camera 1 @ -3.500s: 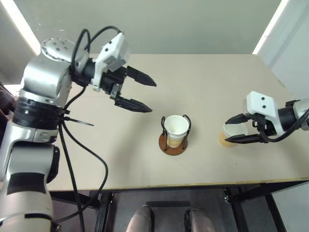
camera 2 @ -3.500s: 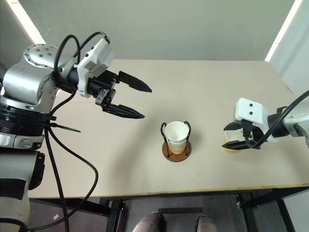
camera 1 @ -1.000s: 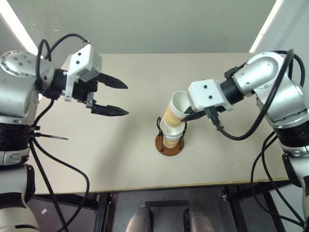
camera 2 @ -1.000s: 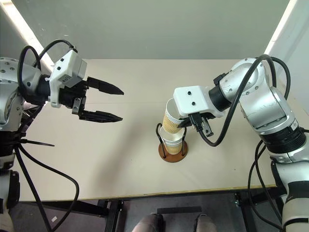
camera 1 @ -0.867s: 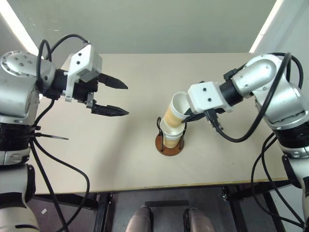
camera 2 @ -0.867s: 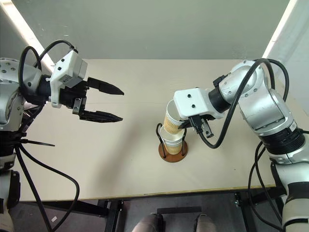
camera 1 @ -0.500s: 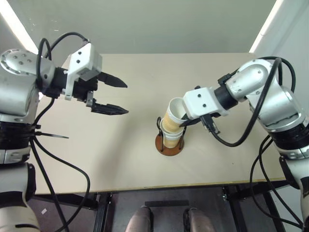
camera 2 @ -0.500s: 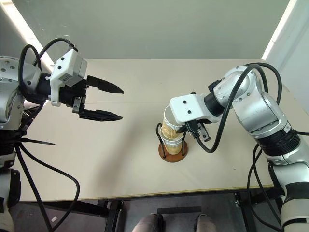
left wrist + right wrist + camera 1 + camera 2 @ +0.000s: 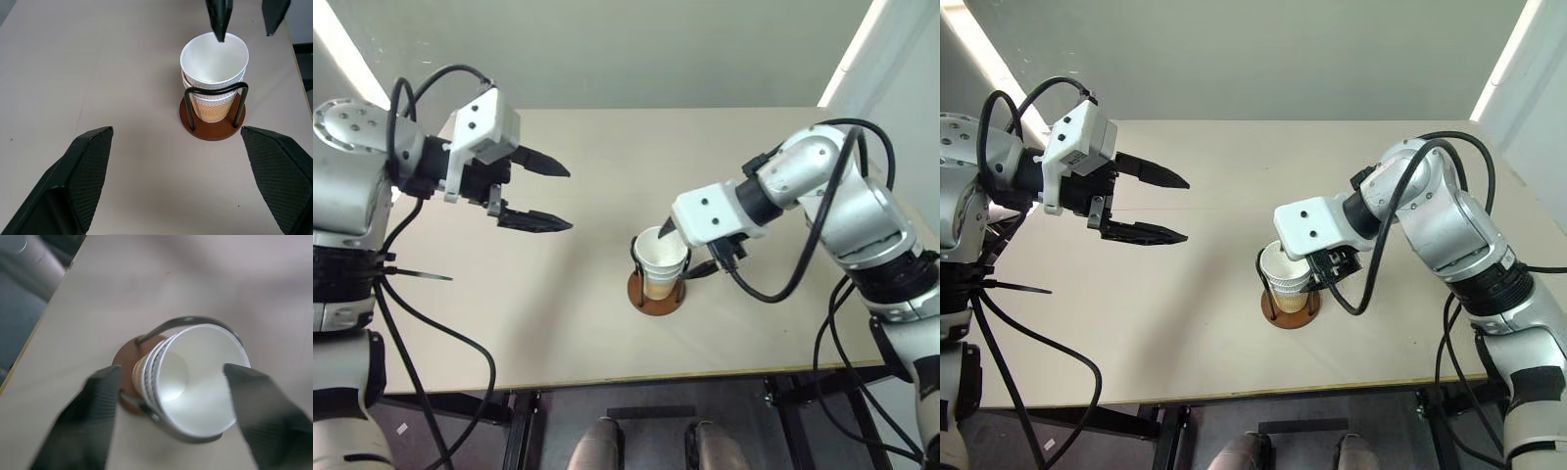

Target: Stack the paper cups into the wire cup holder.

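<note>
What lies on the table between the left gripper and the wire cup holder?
Only bare table: the left wrist view shows nothing between the left gripper and the wire cup holder.

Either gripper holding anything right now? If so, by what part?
Nothing held. Right gripper is open, fingers either side of the stacked cups in the holder, not clamped. Left gripper hangs open.
</note>
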Robot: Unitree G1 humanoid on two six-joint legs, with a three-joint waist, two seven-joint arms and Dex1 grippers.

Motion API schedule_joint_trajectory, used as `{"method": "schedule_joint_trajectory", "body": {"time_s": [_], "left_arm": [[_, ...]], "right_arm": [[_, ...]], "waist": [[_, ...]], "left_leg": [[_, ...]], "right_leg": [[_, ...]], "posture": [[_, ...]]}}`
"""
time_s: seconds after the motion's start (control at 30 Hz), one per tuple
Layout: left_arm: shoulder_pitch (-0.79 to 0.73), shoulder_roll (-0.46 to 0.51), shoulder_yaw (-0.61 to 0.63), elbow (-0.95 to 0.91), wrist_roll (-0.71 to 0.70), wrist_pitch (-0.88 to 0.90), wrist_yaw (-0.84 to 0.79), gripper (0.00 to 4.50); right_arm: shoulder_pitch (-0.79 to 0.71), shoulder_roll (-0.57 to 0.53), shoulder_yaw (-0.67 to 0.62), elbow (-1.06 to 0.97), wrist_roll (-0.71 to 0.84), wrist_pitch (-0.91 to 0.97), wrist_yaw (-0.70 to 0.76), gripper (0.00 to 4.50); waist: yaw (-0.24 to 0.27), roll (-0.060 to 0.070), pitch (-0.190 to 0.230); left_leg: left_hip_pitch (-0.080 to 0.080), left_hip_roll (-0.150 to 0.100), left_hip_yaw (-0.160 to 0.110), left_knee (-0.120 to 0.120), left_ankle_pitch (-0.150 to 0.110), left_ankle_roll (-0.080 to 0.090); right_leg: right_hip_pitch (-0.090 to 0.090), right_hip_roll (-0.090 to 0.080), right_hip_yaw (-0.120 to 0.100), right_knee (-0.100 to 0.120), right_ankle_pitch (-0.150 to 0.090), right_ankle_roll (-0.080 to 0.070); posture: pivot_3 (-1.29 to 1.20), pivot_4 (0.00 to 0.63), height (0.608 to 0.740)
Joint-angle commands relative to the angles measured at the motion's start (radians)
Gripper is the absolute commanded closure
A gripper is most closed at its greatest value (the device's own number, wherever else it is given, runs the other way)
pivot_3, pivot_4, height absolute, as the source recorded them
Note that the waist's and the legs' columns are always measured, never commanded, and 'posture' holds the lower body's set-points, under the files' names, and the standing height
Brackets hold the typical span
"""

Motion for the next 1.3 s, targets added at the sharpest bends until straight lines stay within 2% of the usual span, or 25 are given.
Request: {"method": "schedule_joint_trajectory", "body": {"time_s": [0.03, 0.27, 0.43, 0.63, 0.9, 1.3], "left_arm": [[-0.010, -0.003, 0.024, -0.016, -0.001, 0.017, 0.026, 0.00], [0.044, -0.050, 0.128, -0.069, -0.083, 0.154, 0.180, 0.00], [0.077, -0.163, 0.238, -0.121, -0.153, 0.268, 0.389, 0.00], [0.186, -0.244, 0.343, -0.218, -0.184, 0.368, 0.624, 0.00], [0.274, -0.267, 0.428, -0.313, -0.163, 0.432, 0.881, 0.00], [0.334, -0.268, 0.479, -0.386, -0.202, 0.497, 1.016, 0.00]], "right_arm": [[-0.047, 0.023, -0.092, 0.008, 0.048, 0.059, -0.046, 0.02], [-0.090, 0.074, -0.335, 0.170, 0.153, 0.223, -0.265, 0.02], [-0.033, 0.065, -0.442, 0.225, 0.213, 0.282, -0.357, 0.02], [0.091, 0.009, -0.501, 0.261, 0.237, 0.281, -0.423, 0.02], [0.132, -0.007, -0.531, 0.334, 0.257, 0.249, -0.472, 0.02], [0.099, 0.021, -0.512, 0.403, 0.266, 0.199, -0.489, 0.02]], "waist": [[0.000, 0.000, 0.000], [0.003, 0.000, 0.000], [0.005, -0.001, 0.000], [0.007, -0.001, 0.000], [0.007, -0.001, 0.000], [0.011, -0.001, 0.000]], "left_leg": [[0.000, 0.000, 0.000, 0.000, 0.000, 0.000], [-0.001, 0.000, 0.000, 0.000, 0.002, -0.002], [0.000, 0.000, 0.000, -0.001, 0.004, -0.005], [0.001, 0.000, 0.001, -0.001, 0.005, -0.007], [0.002, 0.000, 0.001, -0.001, 0.007, -0.008], [0.009, -0.001, 0.000, -0.003, 0.006, -0.007]], "right_leg": [[0.000, 0.000, 0.000, 0.000, 0.000, 0.000], [0.000, 0.000, -0.001, -0.001, 0.001, -0.002], [0.000, 0.000, -0.001, -0.001, 0.001, -0.002], [0.001, 0.000, -0.001, 0.000, 0.007, 0.007], [0.001, 0.001, -0.001, 0.000, 0.008, 0.009], [0.008, 0.001, 0.000, 0.000, 0.007, 0.000]], "posture": [[0.00, 0.150, 0.740], [0.00, 0.150, 0.740], [0.00, 0.150, 0.740], [0.00, 0.150, 0.740], [0.00, 0.150, 0.740], [0.00, 0.150, 0.740]]}}
